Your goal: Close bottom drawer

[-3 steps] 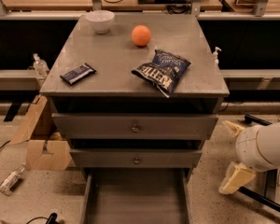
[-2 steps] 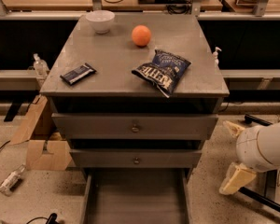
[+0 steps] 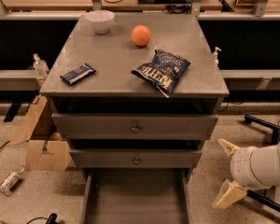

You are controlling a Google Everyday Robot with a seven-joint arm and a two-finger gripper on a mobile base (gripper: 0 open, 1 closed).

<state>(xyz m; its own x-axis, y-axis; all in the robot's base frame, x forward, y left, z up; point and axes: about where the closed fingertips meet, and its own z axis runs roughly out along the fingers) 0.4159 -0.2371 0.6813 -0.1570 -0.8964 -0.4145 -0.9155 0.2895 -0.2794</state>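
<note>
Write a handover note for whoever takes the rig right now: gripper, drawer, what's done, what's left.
Gripper: open, holding nothing, low on the right side of the cabinet, beside the pulled-out tray and touching neither.
Bottom drawer: pulled far out toward the camera; its front panel is below the frame's edge.
Upper two drawers: shut.
Done: nothing to show; the drawer is not yet pushed.
Left: probably bring the gripper round to the drawer's front and push it fully in.
</note>
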